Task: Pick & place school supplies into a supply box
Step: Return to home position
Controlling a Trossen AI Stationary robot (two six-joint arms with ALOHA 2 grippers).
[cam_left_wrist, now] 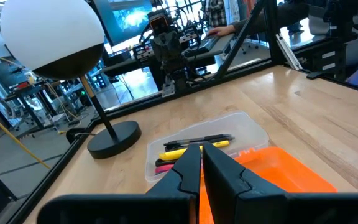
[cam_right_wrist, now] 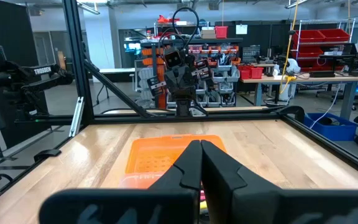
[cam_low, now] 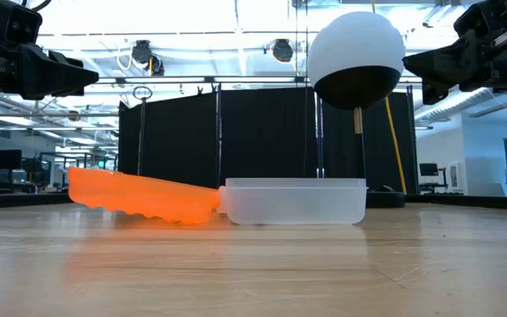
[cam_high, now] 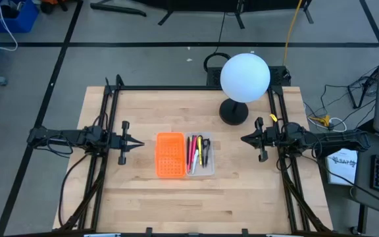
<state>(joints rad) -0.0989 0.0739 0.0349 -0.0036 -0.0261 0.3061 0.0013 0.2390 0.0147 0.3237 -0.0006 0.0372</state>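
Inside supply box (cam_low: 297, 202): pens (cam_high: 194, 153); left gripper (cam_high: 141, 143), right gripper (cam_high: 243, 139) closed, aloft.

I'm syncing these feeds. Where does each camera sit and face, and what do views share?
High: overhead, looking straight down; left hand and right hand flank the supply box.
Low: table height, looking level across toward the lamp; both hands at upper corners.
Left wrist: on the left arm, facing the box past its own shut hand; right arm beyond.
Right wrist: on the right arm, facing the orange panel past its shut hand; left arm beyond.
Shared: all show the orange panel.
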